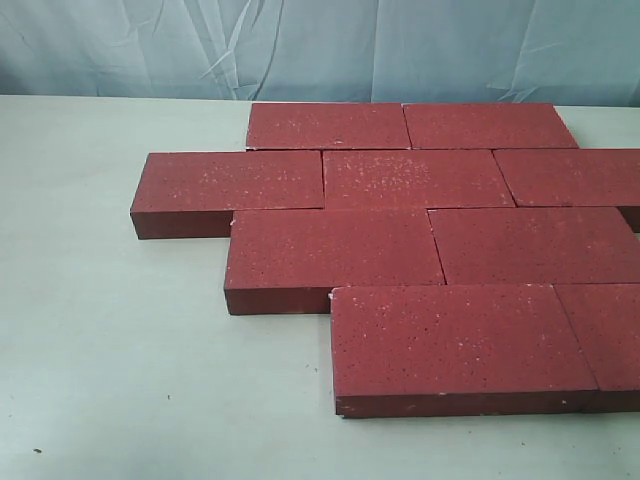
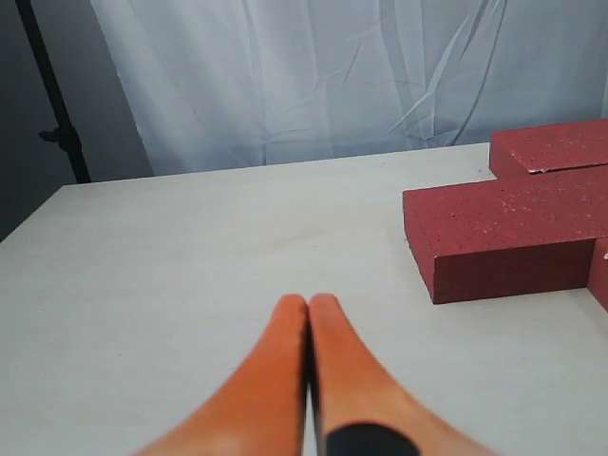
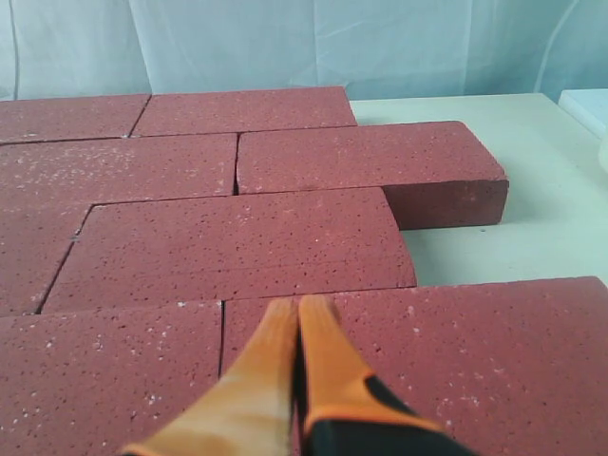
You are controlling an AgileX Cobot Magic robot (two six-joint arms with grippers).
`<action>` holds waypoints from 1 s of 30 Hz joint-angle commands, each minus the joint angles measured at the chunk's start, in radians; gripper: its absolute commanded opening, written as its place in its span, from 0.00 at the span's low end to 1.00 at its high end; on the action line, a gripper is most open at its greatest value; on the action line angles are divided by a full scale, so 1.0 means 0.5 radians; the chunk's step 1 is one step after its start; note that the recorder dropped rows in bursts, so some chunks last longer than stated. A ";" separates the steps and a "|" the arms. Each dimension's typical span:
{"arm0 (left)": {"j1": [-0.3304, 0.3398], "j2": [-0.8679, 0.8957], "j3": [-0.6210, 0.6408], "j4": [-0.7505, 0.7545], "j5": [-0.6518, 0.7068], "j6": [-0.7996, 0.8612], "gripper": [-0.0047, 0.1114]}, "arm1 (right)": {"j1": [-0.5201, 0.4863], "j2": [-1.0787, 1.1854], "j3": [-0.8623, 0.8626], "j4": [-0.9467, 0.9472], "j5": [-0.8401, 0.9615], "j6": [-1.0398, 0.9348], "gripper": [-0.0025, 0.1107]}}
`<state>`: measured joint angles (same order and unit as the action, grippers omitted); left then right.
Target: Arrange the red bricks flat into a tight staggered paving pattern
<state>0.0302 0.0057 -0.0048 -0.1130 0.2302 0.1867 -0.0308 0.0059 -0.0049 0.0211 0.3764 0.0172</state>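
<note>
Several red bricks (image 1: 400, 235) lie flat on the pale table (image 1: 100, 330) in four tight staggered rows, speckled white. The nearest row's left brick (image 1: 455, 335) sits at the front right. No arm shows in the exterior view. In the left wrist view my left gripper (image 2: 309, 302) is shut with nothing in it, over bare table, apart from a brick's end (image 2: 508, 237) off to one side. In the right wrist view my right gripper (image 3: 298, 304) is shut and empty, its orange tips over the red bricks (image 3: 237, 242) near a seam between two of them.
A wrinkled pale blue curtain (image 1: 320, 45) hangs behind the table. A dark stand (image 2: 52, 95) rises beyond the table edge in the left wrist view. Bare tabletop spreads to the left and front of the bricks. A white object's corner (image 3: 587, 104) shows in the right wrist view.
</note>
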 commanded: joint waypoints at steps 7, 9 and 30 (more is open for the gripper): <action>0.000 -0.011 0.010 0.007 0.015 -0.001 0.04 | 0.005 -0.012 0.010 0.003 -0.028 -0.001 0.02; 0.000 -0.011 0.010 0.022 0.015 -0.001 0.04 | 0.005 -0.012 0.010 0.003 -0.028 -0.001 0.02; 0.000 -0.011 0.010 0.299 0.015 -0.362 0.04 | 0.005 -0.012 0.010 0.031 -0.022 -0.001 0.02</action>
<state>0.0302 0.0057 -0.0048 0.0313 0.2350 0.0265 -0.0308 0.0059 -0.0049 0.0307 0.3764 0.0172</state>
